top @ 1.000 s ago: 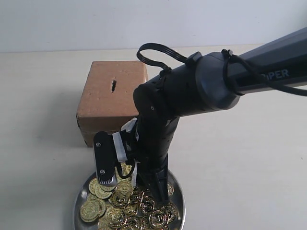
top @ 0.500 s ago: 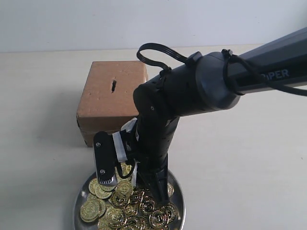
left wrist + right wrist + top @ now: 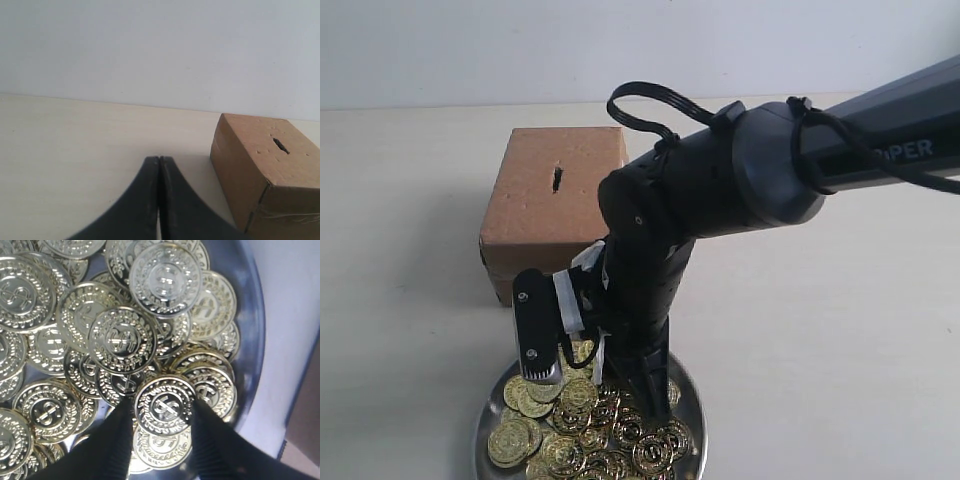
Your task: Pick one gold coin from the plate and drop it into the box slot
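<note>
– Beside the brown cardboard box (image 3: 550,215), on its near side in the exterior view: which stage is shown?
– Pick-up. The right gripper (image 3: 164,410) stands in the round shiny silver metal plate (image 3: 692,425), its two black fingers at opposite rims of one embossed gold coin (image 3: 165,399) atop the heap. Whether they already pinch it cannot be told.
– What remains?
– Lifting, carrying to the box, and release through the narrow dark slot (image 3: 558,179) in its top. The left gripper (image 3: 159,159) rests clenched and empty near the box.
</note>
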